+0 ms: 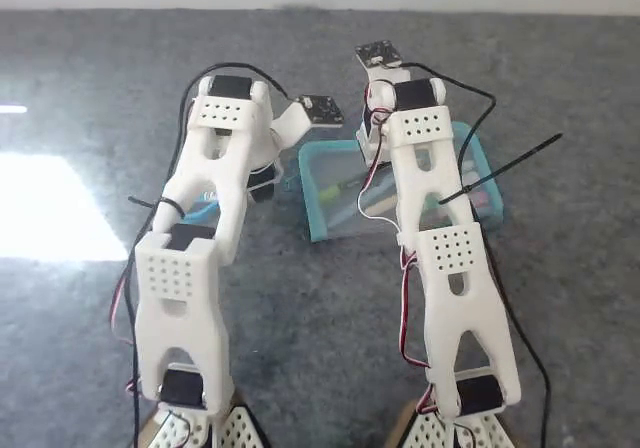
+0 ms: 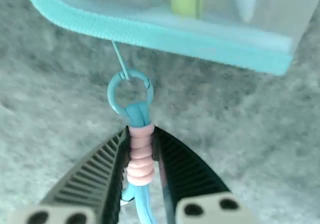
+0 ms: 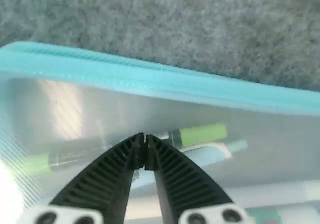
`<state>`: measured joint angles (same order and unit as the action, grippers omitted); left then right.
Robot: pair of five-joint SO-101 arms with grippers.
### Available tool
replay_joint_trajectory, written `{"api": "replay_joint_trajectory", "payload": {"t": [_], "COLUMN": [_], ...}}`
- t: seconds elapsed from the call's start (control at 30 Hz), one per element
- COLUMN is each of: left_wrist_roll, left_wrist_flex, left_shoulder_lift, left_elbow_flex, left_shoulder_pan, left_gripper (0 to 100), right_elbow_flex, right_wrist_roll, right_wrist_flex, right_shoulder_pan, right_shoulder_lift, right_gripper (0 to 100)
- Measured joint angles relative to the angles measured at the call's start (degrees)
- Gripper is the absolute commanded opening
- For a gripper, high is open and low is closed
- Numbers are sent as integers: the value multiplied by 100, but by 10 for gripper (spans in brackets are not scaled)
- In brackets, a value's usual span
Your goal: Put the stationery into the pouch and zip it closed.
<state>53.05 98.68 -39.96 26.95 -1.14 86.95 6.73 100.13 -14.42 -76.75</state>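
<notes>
The pouch (image 1: 340, 223) is clear plastic with a teal zip border and lies under the right arm. In the left wrist view my left gripper (image 2: 141, 134) is shut on the pink-and-blue zipper pull (image 2: 140, 156). A teal ring (image 2: 129, 91) links the pull to the pouch's teal edge (image 2: 165, 34). My right gripper (image 3: 145, 143) is shut, with its tips resting on the clear pouch face (image 3: 75, 109). Below that face lie a green pen (image 3: 200, 134) and other stationery. The right arm (image 1: 420, 158) covers the pouch's middle in the high view.
Grey felt-like table surface (image 1: 320, 328) lies all around the pouch. A bright patch of glare (image 1: 45, 208) sits at the left. Both arm bases stand at the near edge, and black cables (image 1: 500, 173) loop over the right arm.
</notes>
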Motion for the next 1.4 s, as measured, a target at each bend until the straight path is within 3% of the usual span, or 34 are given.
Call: {"api": "replay_joint_trajectory", "payload": {"t": [0.4,0.83,1.07,1.4], "left_wrist_roll": [-9,-9,334,923], "left_wrist_flex": [-97,-35,-35,-44], "left_shoulder_lift": [18,18,536,2971], "left_elbow_flex": [-141,-264,-1495,-3798], "left_shoulder_pan": [105,185,-26,-132], "left_gripper": [10,10,10,10], "right_elbow_flex": [167,-738,-1037,-1116], "right_wrist_roll": [18,26,-79,-97], "right_wrist_flex": [53,35,9,9], "right_shoulder_pan": [-158,-360,-404,-598], "right_shoulder_lift": [132,457,571,571], "right_gripper": [7,6,6,6]}}
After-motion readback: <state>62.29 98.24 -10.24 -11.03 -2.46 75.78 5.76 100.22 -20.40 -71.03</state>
